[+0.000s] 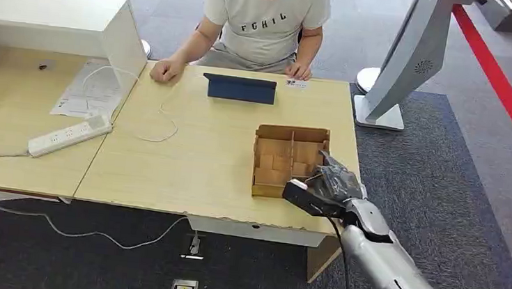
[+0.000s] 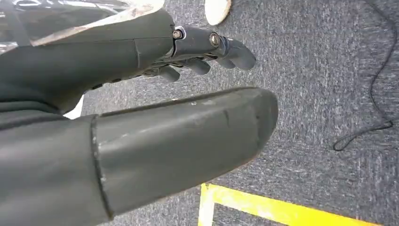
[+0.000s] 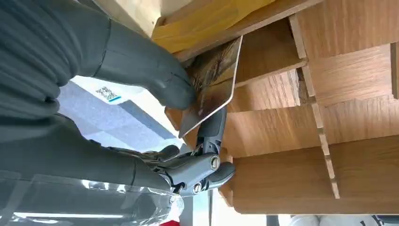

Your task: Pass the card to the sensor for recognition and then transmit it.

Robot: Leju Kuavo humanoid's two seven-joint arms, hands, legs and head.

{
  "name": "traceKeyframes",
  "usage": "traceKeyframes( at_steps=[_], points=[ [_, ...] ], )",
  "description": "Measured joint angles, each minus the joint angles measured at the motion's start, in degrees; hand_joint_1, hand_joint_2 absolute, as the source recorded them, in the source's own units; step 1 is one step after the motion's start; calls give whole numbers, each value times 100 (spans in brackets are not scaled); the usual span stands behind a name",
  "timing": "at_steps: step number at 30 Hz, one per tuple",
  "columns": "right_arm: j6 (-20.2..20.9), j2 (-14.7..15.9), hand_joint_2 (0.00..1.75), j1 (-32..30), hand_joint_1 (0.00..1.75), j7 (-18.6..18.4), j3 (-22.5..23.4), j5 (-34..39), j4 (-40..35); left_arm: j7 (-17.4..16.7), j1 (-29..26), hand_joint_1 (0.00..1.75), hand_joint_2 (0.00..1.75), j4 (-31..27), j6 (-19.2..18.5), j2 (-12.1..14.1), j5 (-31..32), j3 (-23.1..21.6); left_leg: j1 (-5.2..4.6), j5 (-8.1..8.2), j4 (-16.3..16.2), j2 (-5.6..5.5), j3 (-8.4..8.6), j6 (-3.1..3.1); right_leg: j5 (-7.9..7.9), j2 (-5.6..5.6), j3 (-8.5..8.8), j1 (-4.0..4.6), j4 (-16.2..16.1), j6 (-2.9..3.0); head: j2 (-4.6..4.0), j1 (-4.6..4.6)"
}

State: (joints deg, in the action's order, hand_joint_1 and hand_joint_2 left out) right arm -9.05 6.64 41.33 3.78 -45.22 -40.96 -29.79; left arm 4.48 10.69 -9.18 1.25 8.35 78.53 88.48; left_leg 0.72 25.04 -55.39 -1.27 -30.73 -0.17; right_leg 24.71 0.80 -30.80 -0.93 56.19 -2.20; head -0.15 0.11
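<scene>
On the left part of the worktop (image 1: 188,173), a white power strip (image 1: 70,135) lies by a sheet of paper (image 1: 90,90), and the left hand (image 2: 141,117) hangs over grey carpet, its fingers loosely apart around nothing. At the far edge a person (image 1: 264,19) sits behind a dark tablet (image 1: 240,89), a small card (image 1: 297,84) lying by their hand. Near the right front corner stands the wooden divided box (image 1: 289,160), where the right hand (image 1: 334,183) pinches the card (image 3: 214,82) between thumb and finger at the box's right wall.
</scene>
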Motion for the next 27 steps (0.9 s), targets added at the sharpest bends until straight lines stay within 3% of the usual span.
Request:
traceKeyframes(
  at_steps=[27],
  points=[
    [-247, 20, 175, -151, 175, 79, 48, 72, -146, 52, -1, 0, 0, -2, -122, 4, 127, 0, 0, 0, 0, 0, -1, 0, 0, 0, -1, 0, 1, 0, 0, 0]
  ],
)
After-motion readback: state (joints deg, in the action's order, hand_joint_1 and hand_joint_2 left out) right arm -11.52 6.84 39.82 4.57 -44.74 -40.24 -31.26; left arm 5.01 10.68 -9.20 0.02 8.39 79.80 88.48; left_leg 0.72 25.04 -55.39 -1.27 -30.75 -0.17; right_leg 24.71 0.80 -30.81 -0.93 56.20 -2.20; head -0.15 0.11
